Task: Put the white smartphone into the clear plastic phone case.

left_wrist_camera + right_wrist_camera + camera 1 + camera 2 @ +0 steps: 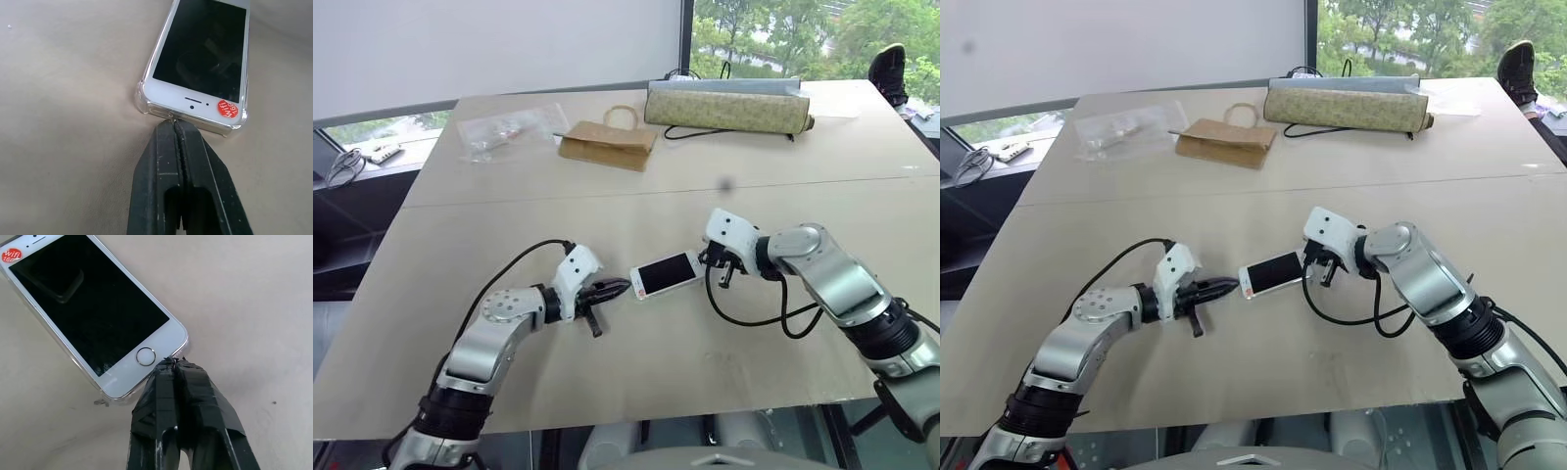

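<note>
white smartphone sat in clear plastic phone case, flat on surface | left gripper jaws clenched at earpiece end | right gripper jaws clenched at home-button end | likely squeezing phone home

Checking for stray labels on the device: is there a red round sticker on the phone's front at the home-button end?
No. The red sticker sits on the white smartphone at the earpiece end, opposite the round home button.
</note>
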Robot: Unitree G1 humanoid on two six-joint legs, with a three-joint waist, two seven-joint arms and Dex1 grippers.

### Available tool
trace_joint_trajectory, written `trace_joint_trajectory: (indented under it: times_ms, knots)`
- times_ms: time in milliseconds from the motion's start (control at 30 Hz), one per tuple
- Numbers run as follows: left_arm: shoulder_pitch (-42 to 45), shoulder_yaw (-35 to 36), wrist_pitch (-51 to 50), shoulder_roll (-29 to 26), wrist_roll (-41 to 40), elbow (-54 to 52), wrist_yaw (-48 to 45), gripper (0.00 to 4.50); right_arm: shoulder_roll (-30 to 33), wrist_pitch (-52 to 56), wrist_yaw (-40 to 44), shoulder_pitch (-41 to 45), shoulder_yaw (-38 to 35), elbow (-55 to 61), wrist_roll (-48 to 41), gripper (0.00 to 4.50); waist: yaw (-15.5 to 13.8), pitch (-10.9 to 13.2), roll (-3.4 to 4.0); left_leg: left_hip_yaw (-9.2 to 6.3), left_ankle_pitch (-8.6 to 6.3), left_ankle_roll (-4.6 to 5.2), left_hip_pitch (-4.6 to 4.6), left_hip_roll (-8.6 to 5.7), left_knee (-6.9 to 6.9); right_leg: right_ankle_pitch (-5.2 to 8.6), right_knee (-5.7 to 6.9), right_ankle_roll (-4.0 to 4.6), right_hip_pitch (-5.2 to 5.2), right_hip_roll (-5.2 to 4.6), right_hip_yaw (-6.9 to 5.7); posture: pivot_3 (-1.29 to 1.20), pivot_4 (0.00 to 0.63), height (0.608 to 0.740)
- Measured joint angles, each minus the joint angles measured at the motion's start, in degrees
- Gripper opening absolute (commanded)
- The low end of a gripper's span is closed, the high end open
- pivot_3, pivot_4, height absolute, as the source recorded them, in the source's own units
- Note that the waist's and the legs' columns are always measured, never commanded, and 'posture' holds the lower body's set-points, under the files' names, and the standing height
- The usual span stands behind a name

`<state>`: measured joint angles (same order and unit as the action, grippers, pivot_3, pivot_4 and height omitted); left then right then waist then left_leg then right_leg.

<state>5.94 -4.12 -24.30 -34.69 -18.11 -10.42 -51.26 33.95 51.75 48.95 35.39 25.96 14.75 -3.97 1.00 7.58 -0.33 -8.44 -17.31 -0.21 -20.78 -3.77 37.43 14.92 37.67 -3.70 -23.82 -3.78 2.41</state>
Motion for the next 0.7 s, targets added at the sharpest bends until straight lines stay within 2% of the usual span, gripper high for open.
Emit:
trace_joint_trajectory:
  times_ms: [133, 333, 500, 700]
  knots:
    - [-1.17, 3.80, 1.03, -0.75, -3.48, -0.01, -3.06, 0.03, 1.10, 0.13, 1.54, -0.51, -1.37, 0.00, -2.14, 0.00, -0.09, 0.02, 0.00, 0.00, 0.00, 0.00, -0.10, 0.01, -0.02, 0.00, -0.03, 0.00, -0.08, -0.01, -0.02, 0.00, 0.150, 0.740]
    - [1.35, 4.46, -0.42, 0.41, -8.70, -0.53, -5.09, 0.03, 1.70, 0.59, 1.69, -0.76, -3.15, 0.78, -4.11, 0.00, -0.20, 0.03, -0.01, -0.01, 0.00, 0.00, -0.12, 0.00, -0.01, 0.00, -0.03, 0.00, -0.08, -0.02, -0.03, 0.00, 0.150, 0.740]
    - [4.02, 0.00, -0.74, 2.38, -7.32, -0.98, -4.67, 0.03, 1.85, 0.76, 1.24, -0.90, -5.80, 2.79, -5.79, 0.00, -0.16, 0.04, -0.02, 0.02, 0.00, 0.00, -0.11, -0.01, -0.01, 0.00, -0.03, 0.00, -0.07, -0.02, -0.01, 0.00, 0.150, 0.740]
    - [6.06, -5.21, 1.64, 5.06, -2.22, 4.47, -3.54, 0.03, 1.47, 0.72, 0.32, -0.96, -6.48, 3.47, -6.77, 0.00, -0.03, 0.04, -0.03, 0.02, 0.00, 0.00, -0.10, 0.00, -0.01, 0.00, 0.00, 0.00, -0.10, 0.02, 0.01, 0.00, 0.150, 0.740]
